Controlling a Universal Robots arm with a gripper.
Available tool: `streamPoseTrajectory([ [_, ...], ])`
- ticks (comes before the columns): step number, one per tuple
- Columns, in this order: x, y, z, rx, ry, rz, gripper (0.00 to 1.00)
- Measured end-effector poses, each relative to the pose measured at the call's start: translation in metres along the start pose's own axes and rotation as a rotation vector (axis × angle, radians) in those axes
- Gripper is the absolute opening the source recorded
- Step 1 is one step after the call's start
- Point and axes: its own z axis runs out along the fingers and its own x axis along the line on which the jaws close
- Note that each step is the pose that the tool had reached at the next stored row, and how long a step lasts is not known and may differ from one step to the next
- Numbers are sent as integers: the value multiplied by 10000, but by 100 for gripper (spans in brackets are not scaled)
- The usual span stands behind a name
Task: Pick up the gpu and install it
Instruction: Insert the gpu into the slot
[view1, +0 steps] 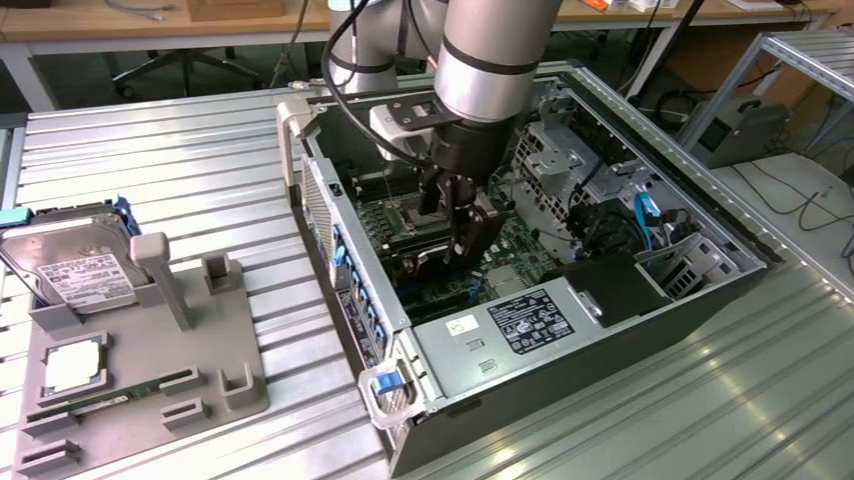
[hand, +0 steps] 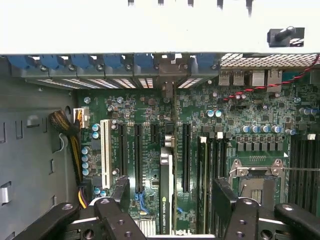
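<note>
Open hand (hand: 170, 207) spread wide, straddling upright gpu (hand: 166, 192) seated in motherboard (hand: 260, 125) slot

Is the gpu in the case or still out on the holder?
In the case. The gpu stands on edge on the motherboard, between the open jaws of the gripper; full seating cannot be told.

Open computer case (view1: 667, 330) on ribbed metal table (view1: 174, 170). Grey holder tray (view1: 200, 360) at exterior view's left carries silver hard drive (view1: 74, 268), green RAM stick (view1: 114, 398). Motherboard (hand: 240, 112), empty CPU socket (hand: 257, 185).
</note>
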Motion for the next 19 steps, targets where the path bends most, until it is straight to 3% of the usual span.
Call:
streamPoseTrajectory([
  [4,0,1,33,-1,2,0,76],
  [10,2,4,241,0,1,0,76],
  [12,3,5,261,0,1,0,76],
  [13,3,5,307,0,1,0,44],
  [14,3,5,350,0,-7,1,44],
  [18,3,5,350,0,-6,1,42],
  [19,3,5,349,0,-6,1,27],
])
